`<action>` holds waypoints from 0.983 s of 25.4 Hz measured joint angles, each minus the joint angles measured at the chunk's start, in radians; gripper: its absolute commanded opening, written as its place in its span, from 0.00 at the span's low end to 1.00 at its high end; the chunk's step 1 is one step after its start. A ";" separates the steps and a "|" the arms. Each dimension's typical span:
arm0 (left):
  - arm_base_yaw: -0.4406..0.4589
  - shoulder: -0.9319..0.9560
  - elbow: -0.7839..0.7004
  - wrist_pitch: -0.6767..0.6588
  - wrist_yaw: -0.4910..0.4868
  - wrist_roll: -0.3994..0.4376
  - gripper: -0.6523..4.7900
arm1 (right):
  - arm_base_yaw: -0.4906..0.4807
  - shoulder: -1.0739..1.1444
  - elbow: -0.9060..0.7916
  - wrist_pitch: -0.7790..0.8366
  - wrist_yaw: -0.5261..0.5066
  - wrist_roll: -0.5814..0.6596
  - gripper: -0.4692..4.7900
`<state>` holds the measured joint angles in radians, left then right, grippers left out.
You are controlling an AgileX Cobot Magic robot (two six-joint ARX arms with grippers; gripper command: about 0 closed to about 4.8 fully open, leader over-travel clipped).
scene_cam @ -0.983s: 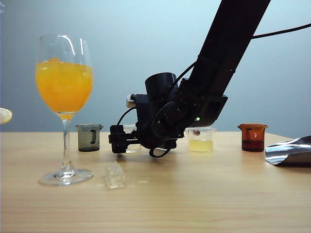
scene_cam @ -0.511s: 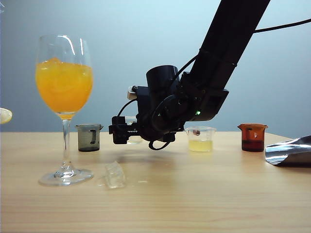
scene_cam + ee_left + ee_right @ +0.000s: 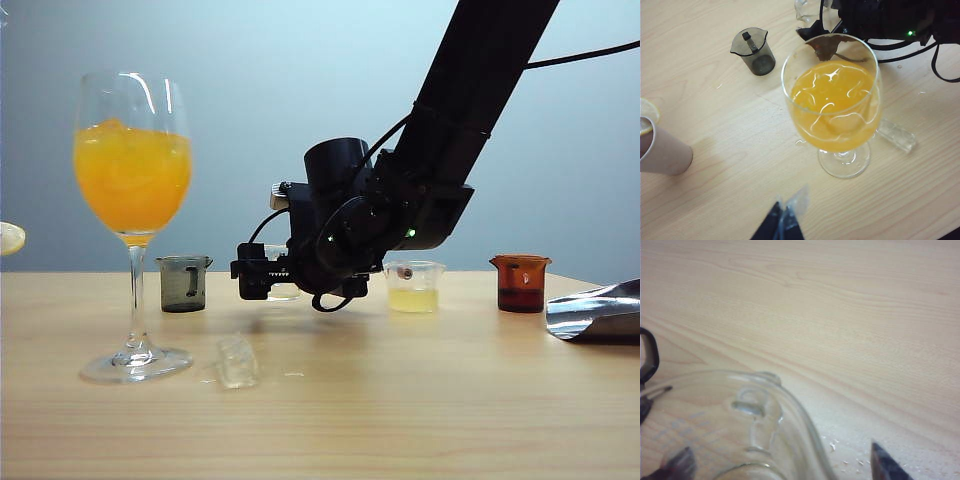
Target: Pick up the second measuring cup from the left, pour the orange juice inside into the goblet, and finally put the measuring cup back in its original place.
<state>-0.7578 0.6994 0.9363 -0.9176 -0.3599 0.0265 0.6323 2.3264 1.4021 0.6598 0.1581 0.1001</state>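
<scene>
The wooden surface (image 3: 400, 400) carries everything. The right arm (image 3: 480, 90) comes down from two o'clock in the exterior view and ends at centre in the right gripper (image 3: 262, 275), which hangs just above the surface with its jaws spread wide and the second measuring cup (image 3: 283, 290) between them; the cup is mostly hidden behind the gripper, and whether the fingers touch it cannot be told. In the right wrist view the same cup (image 3: 740, 430) shows as a clear flared rim with a pour spout between two dark fingertips (image 3: 887, 465), with a gap on the spout side.

The goblet (image 3: 133, 220) stands upright at nine o'clock in the exterior view, its bowl holding the orange juice (image 3: 132, 178).

Along the back row, from nine towards three o'clock, stand a smoky grey cup (image 3: 184, 283), the second measuring cup, a clear cup of pale yellow liquid (image 3: 412, 287) and an orange cup of dark red-brown liquid (image 3: 520, 283).

A small clear lump (image 3: 237, 360) lies just beside the goblet's foot.

The left gripper (image 3: 785, 222) hovers above the goblet (image 3: 835, 100), its tips close together on a clear scrap.
</scene>
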 measured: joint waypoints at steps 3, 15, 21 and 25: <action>0.000 0.000 0.000 0.000 0.000 0.000 0.11 | 0.000 0.000 0.000 -0.001 0.000 0.000 1.00; 0.000 0.000 0.000 0.000 0.000 0.000 0.11 | -0.001 0.000 0.001 -0.039 -0.005 0.032 0.51; 0.000 0.000 0.000 0.000 0.000 0.000 0.11 | -0.001 0.000 0.001 -0.045 -0.027 0.032 0.47; 0.000 0.000 0.000 0.000 0.000 0.000 0.11 | -0.002 0.000 0.000 -0.035 -0.027 0.030 1.00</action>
<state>-0.7578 0.6994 0.9363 -0.9173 -0.3599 0.0265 0.6300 2.3264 1.4025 0.6243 0.1307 0.1299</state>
